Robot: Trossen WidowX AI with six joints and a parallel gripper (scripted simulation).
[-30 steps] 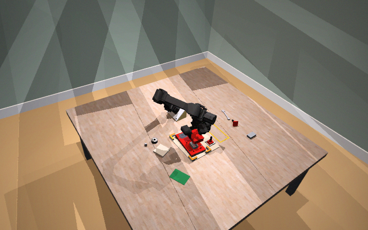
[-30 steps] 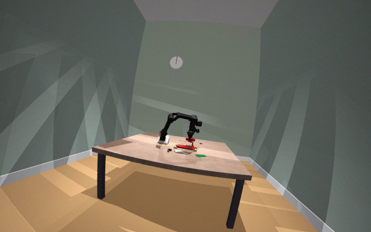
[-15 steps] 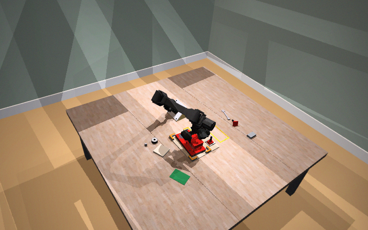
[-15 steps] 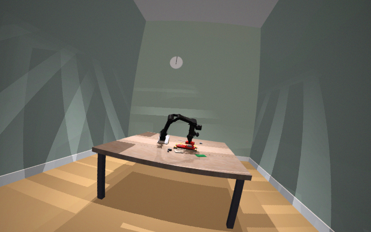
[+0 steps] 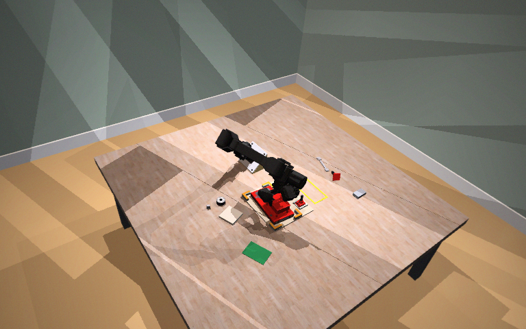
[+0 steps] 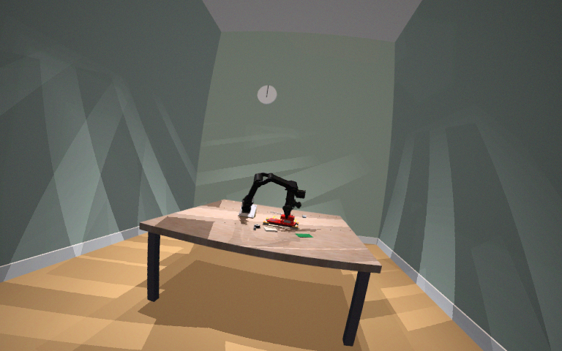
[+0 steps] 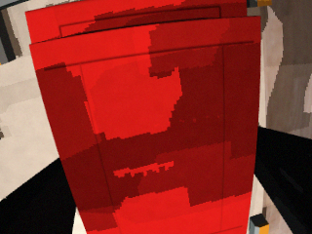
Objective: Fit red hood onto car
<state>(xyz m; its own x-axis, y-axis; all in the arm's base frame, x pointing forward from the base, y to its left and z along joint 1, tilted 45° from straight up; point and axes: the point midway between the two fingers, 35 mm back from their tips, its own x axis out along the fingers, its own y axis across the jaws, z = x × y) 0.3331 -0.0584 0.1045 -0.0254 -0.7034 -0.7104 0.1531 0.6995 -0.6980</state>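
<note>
The red hood (image 5: 281, 206) (image 6: 288, 218) (image 7: 132, 107) is over the front part of the red chassis (image 5: 259, 194) (image 6: 274, 221) (image 7: 43, 23), close to its deck, with its flat roof up. The chassis sits in the jig with orange corners (image 5: 275, 225). My gripper (image 5: 278, 197) (image 6: 287, 214) (image 7: 159, 150) is shut on the hood, one black finger on each side in the wrist view. The engine block, pegs and corner holes are hidden, so I cannot tell whether any peg is in a hole or whether the hood touches the deck.
A small red lever piece (image 5: 301, 203) stands beside the chassis. Around lie a cream plate (image 5: 230, 214), a wheel (image 5: 220, 201), a green sheet (image 5: 256, 253), a red block (image 5: 336, 176), a grey block (image 5: 359, 192) and a wrench (image 5: 322, 164).
</note>
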